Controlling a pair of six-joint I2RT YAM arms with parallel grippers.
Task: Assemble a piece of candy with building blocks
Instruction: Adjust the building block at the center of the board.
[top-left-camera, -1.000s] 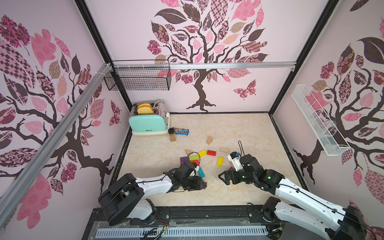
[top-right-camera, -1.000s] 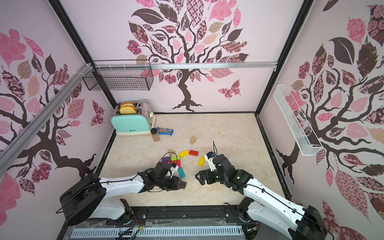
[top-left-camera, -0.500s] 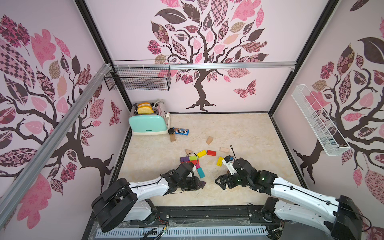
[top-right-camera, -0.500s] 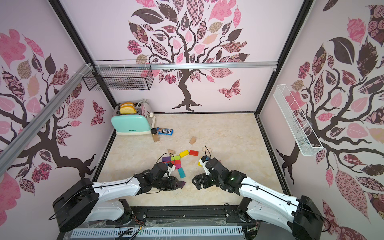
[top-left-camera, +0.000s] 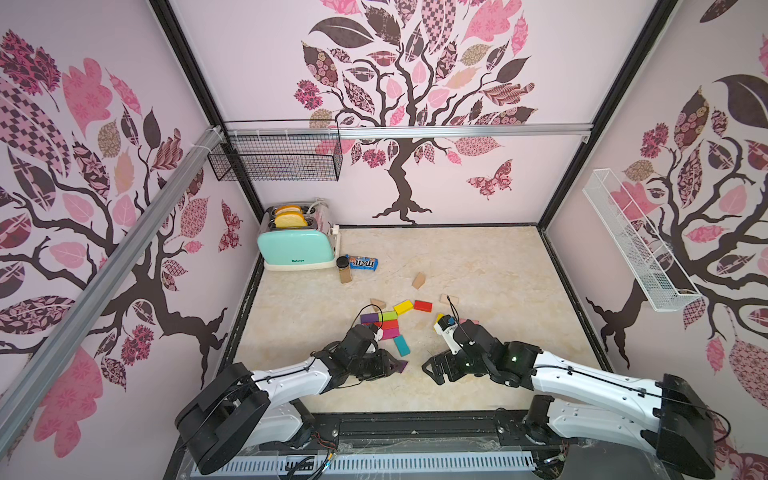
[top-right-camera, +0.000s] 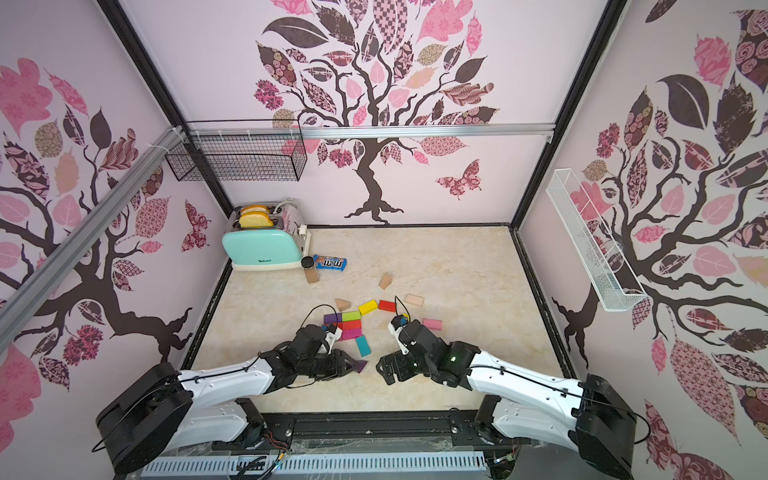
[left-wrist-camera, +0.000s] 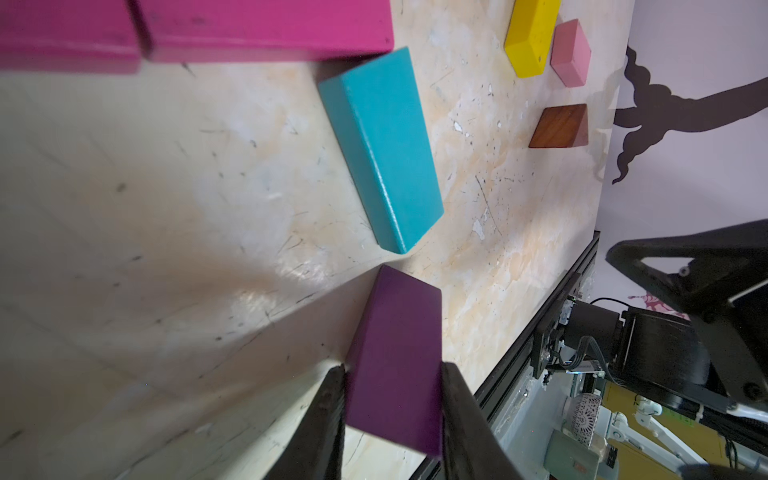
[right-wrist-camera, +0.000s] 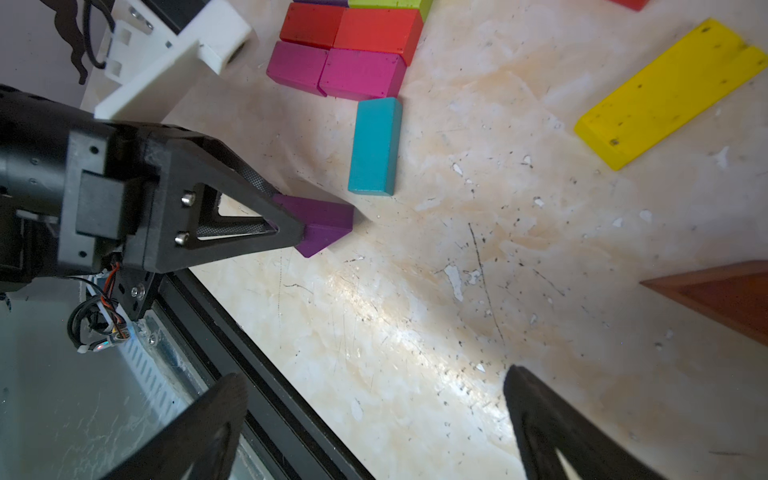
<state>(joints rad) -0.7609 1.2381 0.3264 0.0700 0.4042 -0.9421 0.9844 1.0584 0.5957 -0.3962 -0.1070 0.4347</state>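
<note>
- Our left gripper (left-wrist-camera: 392, 370) pinched the purple triangle (right-wrist-camera: 322, 218); the magenta blocks (left-wrist-camera: 266, 25) lay ahead, past the teal block (left-wrist-camera: 382, 145).
- Our right gripper (right-wrist-camera: 374, 374) gaped empty.

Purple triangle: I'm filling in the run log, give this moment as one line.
left gripper: shut on purple triangle | right gripper: open, empty | teal block: lying flat, untouched | stage: triangle gripped, not yet placed
</note>
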